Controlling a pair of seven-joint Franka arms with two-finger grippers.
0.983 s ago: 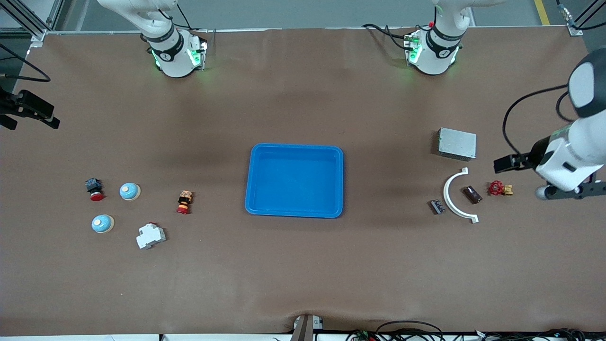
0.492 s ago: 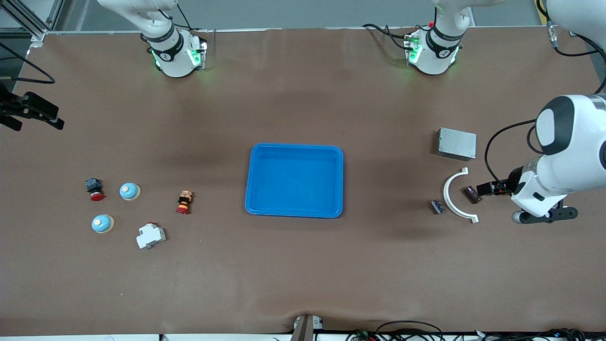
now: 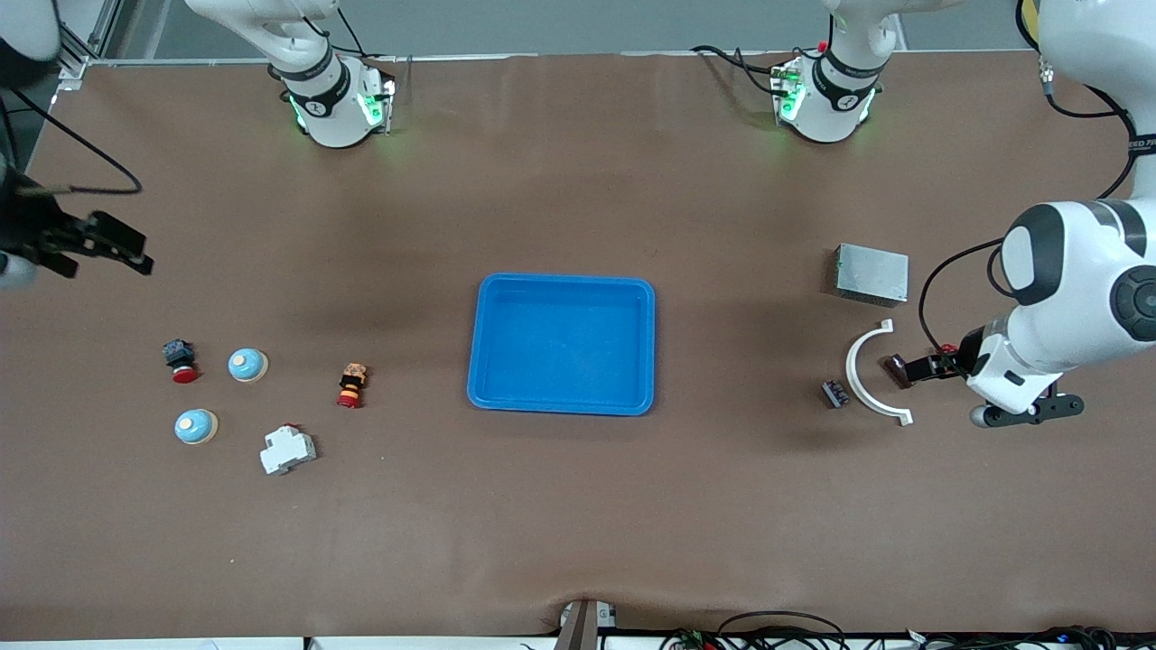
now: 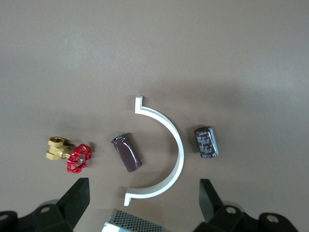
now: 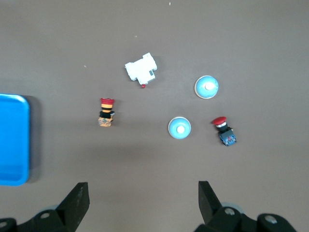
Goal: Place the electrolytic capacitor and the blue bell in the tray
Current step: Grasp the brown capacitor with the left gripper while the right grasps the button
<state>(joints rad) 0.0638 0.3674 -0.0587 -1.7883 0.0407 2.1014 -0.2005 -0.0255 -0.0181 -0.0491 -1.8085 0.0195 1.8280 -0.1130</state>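
The electrolytic capacitor [image 3: 897, 369] [image 4: 127, 152] is a maroon cylinder lying inside the curve of a white arc bracket [image 3: 865, 377] [image 4: 169, 145], toward the left arm's end of the table. My left gripper [image 3: 917, 370] [image 4: 143, 193] hangs open just over it, holding nothing. Two blue bells [image 3: 247, 365] [image 3: 196, 426] sit toward the right arm's end; the right wrist view shows them as well [image 5: 179, 127] [image 5: 207, 87]. Open and holding nothing, my right gripper [image 3: 122, 248] [image 5: 141, 193] hovers high over the table beside them. The blue tray [image 3: 562, 282] [image 5: 14, 140] lies mid-table with nothing in it.
A dark printed cylinder [image 3: 834, 394] [image 4: 206, 142], a grey metal box [image 3: 871, 273] and a brass valve with a red wheel [image 4: 72, 155] surround the bracket. Near the bells are two red-capped push buttons [image 3: 182, 359] [image 3: 351, 385] and a white breaker [image 3: 287, 449].
The left arm swung in from the table's end and brought its gripper over the capacitor, covering the valve. The right gripper drifted in toward the bells. No object moved.
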